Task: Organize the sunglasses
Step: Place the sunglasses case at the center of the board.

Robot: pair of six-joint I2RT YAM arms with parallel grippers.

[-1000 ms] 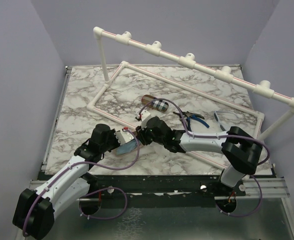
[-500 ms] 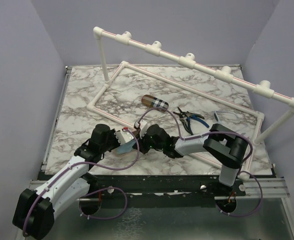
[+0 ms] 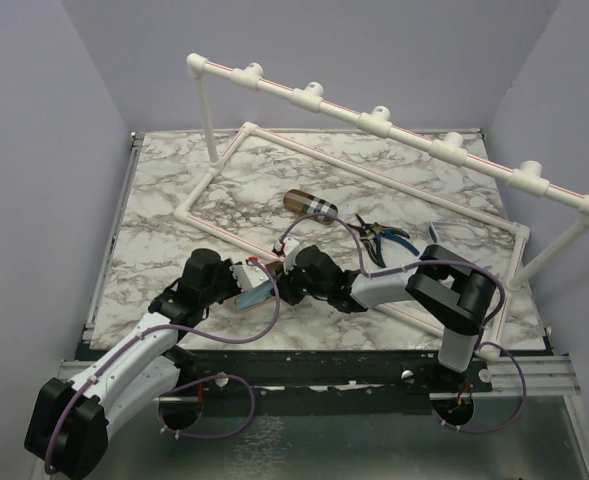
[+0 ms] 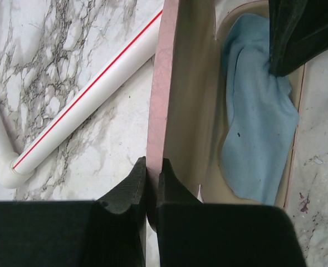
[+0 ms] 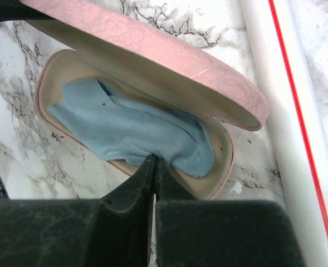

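Note:
One pair of sunglasses (image 3: 444, 231) with a blue frame and pale lenses lies on the marble at the right, far from both grippers. An open pink case (image 3: 246, 300) sits at the near middle. My left gripper (image 4: 152, 173) is shut on the edge of its raised lid (image 4: 159, 100). A blue cloth (image 5: 130, 130) lies bunched in the beige tray of the case (image 5: 222, 161). My right gripper (image 5: 154, 167) is shut on the near edge of that cloth. In the top view the two grippers, left (image 3: 252, 277) and right (image 3: 282, 288), almost meet over the case.
A brown plaid case (image 3: 309, 204) and black-and-blue pliers (image 3: 382, 236) lie behind the right arm. A white pipe frame (image 3: 214, 175) lies flat on the table, with a raised pipe rail (image 3: 378, 120) across the back. One of its pipes (image 5: 286, 83) runs just beside the case.
The right gripper has come down toward the pink case and shut on the blue cloth. The right arm's elbow has swung left. The left gripper still holds the lid.

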